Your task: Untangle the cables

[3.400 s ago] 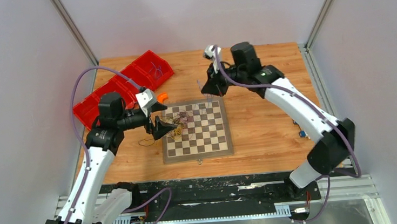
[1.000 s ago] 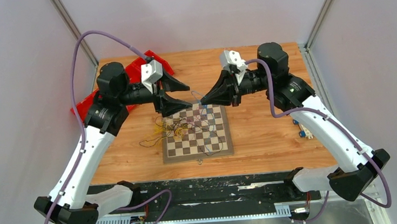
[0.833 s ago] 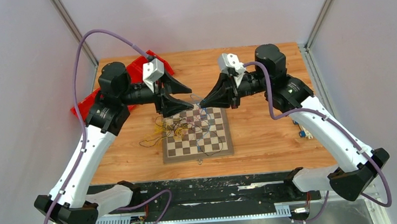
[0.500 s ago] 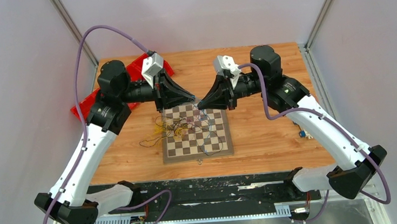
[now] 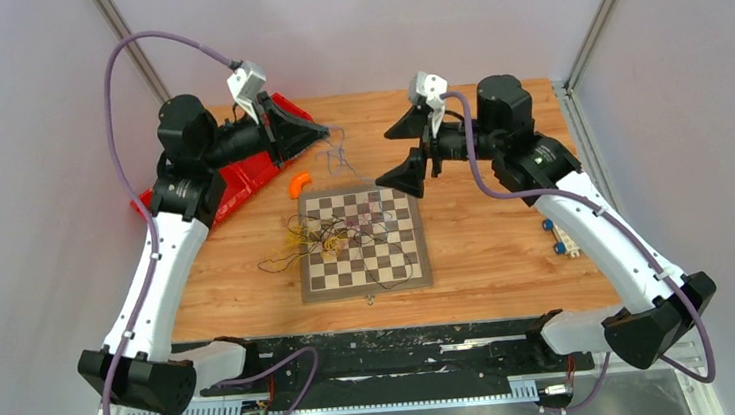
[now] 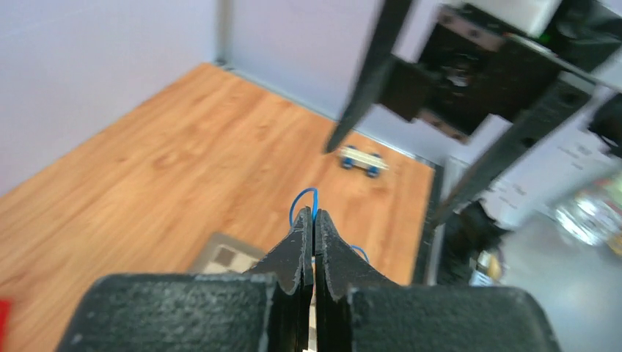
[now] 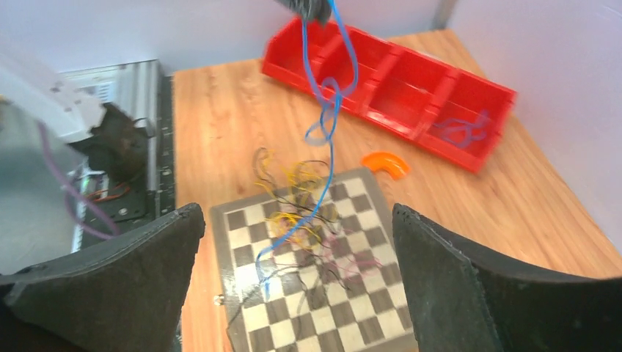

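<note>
Our left pincer (image 5: 320,131) is clamped on a loop of a thin blue cable (image 7: 328,110), high over the red plastic bin (image 5: 231,179). The wire dangles limp to the checkered board (image 5: 393,260), where the other cables (image 5: 331,239), yellow, pink and black, lie knotted at its left side and spill onto the wooden bench (image 5: 486,227). They look light, soft and springy, so we would pinch one strand near a free end. Our right pincer (image 5: 386,158) stands wide apart, empty.

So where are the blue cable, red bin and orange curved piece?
blue cable (image 7: 328,94), right wrist view, hanging knot.
red bin (image 7: 392,99), right wrist view, bare compartment floor.
orange curved piece (image 7: 385,163), right wrist view, its middle.
</note>
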`<state>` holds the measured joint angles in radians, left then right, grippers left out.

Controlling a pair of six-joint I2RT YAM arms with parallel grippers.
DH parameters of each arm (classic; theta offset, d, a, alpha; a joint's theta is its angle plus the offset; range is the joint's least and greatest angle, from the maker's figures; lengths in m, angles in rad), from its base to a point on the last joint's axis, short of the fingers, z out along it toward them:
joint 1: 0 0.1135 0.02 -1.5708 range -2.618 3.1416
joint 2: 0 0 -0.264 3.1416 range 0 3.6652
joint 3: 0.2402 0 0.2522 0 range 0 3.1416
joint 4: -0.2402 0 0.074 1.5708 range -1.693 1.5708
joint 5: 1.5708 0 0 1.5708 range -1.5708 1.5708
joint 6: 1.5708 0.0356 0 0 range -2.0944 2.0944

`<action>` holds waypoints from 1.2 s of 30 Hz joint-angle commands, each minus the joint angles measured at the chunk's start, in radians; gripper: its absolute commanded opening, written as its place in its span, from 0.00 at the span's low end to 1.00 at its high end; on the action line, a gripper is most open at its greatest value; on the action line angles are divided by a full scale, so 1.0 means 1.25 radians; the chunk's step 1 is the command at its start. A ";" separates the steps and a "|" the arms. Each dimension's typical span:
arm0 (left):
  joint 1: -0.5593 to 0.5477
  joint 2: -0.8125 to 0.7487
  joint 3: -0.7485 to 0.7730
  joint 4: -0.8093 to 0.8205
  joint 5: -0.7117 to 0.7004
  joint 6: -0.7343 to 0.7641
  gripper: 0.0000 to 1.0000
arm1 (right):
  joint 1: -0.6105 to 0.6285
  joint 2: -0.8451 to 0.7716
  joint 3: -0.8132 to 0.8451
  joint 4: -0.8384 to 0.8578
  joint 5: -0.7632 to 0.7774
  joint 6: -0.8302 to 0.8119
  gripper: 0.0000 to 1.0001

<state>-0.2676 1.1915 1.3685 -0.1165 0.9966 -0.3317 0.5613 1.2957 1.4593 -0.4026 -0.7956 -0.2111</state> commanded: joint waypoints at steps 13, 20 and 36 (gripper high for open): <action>0.182 0.459 0.321 -0.043 -0.570 0.337 0.00 | -0.246 0.018 -0.021 0.003 0.041 0.066 1.00; 0.202 0.670 0.485 0.014 -0.571 0.392 0.00 | -0.260 0.014 -0.058 -0.003 0.035 0.054 1.00; 0.202 0.922 0.614 -0.029 -0.410 0.316 0.00 | -0.278 0.058 -0.083 -0.011 0.018 0.058 1.00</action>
<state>-0.0170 2.3276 2.0724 -0.1596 0.4480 0.0998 0.2207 1.3590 1.3548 -0.4191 -0.7429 -0.1471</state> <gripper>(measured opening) 0.008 0.998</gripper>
